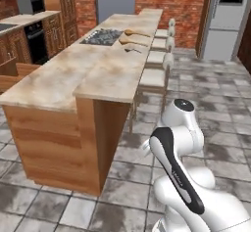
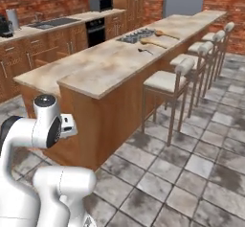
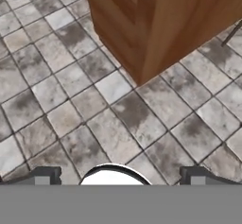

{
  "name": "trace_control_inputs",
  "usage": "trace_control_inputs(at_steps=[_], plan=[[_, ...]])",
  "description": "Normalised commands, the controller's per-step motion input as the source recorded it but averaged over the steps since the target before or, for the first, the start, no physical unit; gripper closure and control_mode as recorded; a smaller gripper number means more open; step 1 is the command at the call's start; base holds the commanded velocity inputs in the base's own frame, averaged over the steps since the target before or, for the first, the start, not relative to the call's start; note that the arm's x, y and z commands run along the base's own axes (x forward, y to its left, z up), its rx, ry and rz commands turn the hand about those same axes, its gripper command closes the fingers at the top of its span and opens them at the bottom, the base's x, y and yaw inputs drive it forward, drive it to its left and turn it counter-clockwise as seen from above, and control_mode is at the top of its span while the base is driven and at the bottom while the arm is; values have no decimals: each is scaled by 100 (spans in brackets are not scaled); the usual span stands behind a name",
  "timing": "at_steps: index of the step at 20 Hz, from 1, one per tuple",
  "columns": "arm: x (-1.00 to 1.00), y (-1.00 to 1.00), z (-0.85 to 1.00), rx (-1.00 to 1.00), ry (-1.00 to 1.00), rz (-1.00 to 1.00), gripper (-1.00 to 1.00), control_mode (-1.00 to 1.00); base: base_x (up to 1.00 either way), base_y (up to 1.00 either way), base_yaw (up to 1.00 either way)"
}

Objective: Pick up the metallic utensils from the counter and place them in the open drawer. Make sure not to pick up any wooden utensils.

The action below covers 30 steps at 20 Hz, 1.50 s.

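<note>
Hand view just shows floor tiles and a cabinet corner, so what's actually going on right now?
Nothing is being handled yet. The end effector is open and empty, pointing down at the tiled floor near the wooden end of the counter. The arm is folded low beside the island. The utensils lie far down the counter by the cooktop: two wooden spoons and a small dark spoon. Stools line the near side.

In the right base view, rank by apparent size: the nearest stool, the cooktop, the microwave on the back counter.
1. Nearest stool, largest, though nearness to the camera inflates it.
2. Cooktop.
3. Microwave, looks smallest; it is also farthest away, so true size is unsure.
</note>
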Motion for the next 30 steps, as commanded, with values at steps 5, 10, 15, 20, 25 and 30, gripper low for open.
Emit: trace_control_inputs(at_steps=[5, 10, 15, 20, 25, 30], plan=[[0, 0, 0, 0, 0, 0, -100, 100, 0, -100, 56], [0, 0, 0, 0, 0, 0, -100, 100, 4, -100, 60], [0, 0, 0, 0, 0, 0, -100, 100, 9, -100, 55], [0, 0, 0, 0, 0, 0, -100, 100, 30, -100, 40], [0, 0, 0, 0, 0, 0, -100, 100, 65, -87, 9], [0, 0, 0, 0, 0, 0, -100, 100, 79, -71, 0]])
